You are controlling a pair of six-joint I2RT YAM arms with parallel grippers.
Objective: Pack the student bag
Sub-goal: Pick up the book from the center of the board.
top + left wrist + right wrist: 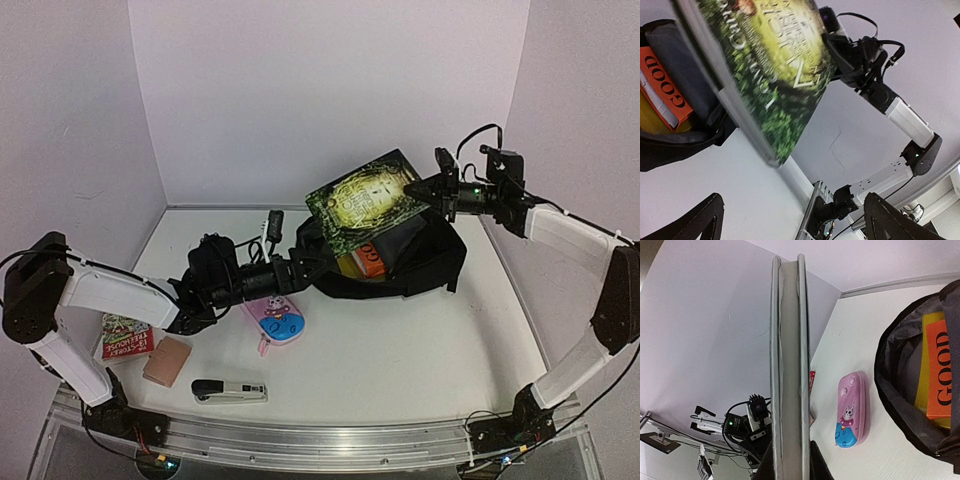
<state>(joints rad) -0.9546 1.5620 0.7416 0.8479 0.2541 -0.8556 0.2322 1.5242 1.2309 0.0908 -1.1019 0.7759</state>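
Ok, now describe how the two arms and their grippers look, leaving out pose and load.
The left arm and right arm both have white tubular links between black joints, with loose black cables looping near the wrists. A small green light glows on the right arm's wrist. The left gripper and right gripper are black; the left one's fingers taper toward the tips.
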